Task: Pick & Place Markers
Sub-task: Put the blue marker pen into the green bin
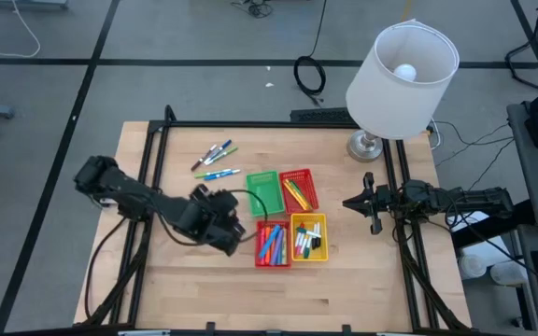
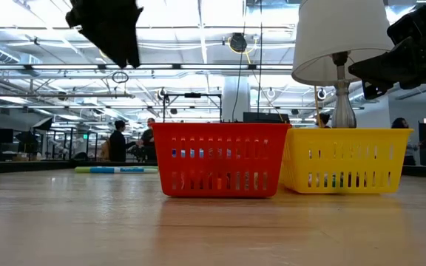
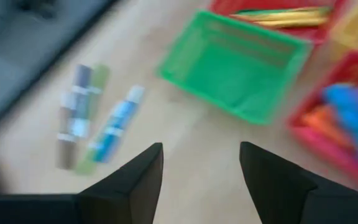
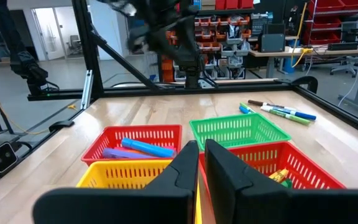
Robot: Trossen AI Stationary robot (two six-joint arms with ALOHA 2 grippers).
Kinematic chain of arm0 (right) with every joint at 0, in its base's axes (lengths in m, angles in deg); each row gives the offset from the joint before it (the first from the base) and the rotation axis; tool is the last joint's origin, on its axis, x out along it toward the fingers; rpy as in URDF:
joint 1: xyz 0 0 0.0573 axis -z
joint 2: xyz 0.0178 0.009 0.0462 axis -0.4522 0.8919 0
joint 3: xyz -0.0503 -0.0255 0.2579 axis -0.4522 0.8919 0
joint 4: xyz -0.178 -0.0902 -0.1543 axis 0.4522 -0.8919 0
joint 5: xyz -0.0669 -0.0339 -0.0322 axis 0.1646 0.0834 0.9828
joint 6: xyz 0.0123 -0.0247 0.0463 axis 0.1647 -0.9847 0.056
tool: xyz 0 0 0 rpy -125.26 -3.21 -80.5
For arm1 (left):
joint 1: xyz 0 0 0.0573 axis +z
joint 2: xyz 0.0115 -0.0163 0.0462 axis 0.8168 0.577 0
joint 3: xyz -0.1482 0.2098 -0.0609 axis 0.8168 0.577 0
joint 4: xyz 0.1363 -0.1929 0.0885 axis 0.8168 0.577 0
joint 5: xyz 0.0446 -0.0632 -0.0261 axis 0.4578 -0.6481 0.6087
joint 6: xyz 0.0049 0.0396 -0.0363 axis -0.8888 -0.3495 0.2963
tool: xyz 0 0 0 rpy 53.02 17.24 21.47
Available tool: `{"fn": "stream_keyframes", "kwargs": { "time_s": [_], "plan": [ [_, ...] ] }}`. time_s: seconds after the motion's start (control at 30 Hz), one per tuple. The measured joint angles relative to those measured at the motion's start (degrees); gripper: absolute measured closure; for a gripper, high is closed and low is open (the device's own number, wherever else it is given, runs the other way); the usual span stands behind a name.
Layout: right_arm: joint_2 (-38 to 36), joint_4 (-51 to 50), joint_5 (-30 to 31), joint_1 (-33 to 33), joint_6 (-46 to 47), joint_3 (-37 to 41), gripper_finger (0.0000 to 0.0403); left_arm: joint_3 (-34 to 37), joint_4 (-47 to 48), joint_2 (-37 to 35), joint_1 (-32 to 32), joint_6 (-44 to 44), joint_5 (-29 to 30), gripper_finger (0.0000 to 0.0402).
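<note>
While the left gripper (image 1: 234, 233) hangs above the table (image 1: 194, 289) just beside the near red basket (image 1: 271, 245), its jaws stand wide with nothing between them, and its wrist view shows bare wood between the two dark fingers (image 3: 135, 183). Four baskets sit together in a square near the table's middle: a green basket (image 1: 263, 189) and a far red basket (image 1: 298, 189) toward the far edge, the near red one and a yellow basket (image 1: 309, 236) toward the near edge. Loose markers (image 1: 215, 161) lie on the wood between the green basket and the far left corner, blue and green ones side by side. More markers lie inside the baskets: blue, pink and orange ones in the near red basket, yellow and orange ones in the far red, white-and-black ones in the yellow. I see none in the green basket. At the right edge the right gripper (image 1: 374, 214) waits above the table with its jaws pressed together, empty. A lamp (image 1: 401, 70) stands at the far right corner.
</note>
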State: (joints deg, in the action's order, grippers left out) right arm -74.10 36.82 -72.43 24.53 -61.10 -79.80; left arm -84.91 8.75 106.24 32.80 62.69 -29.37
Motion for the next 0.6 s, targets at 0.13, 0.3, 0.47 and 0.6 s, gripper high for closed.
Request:
{"fn": "stream_keyframes", "kwargs": {
  "time_s": [0.13, 0.3, 0.47, 0.6],
  "plan": [
    [0.0, 0.0, 0.0, 0.0, 0.0, 0.0, 0.0385, 0.0, 8.2, -1.1, 4.5, -3.6, -1.5, 0.0192],
    [0.0, 0.0, 0.0, 0.0, 0.0, 0.0, 0.0385, 0.5, 12.9, -1.1, 14.1, -13.8, -6.4, 0.0185],
    [0.0, 0.0, 0.0, 0.0, 0.0, 0.0, 0.0385, 5.4, 2.9, -2.5, 24.7, -32.8, -14.3, 0.0173],
    [0.0, 0.0, 0.0, 0.0, 0.0, 0.0, 0.0385, 12.2, -9.0, -4.6, 33.8, -43.0, -25.7, 0.0177]
  ]
}}
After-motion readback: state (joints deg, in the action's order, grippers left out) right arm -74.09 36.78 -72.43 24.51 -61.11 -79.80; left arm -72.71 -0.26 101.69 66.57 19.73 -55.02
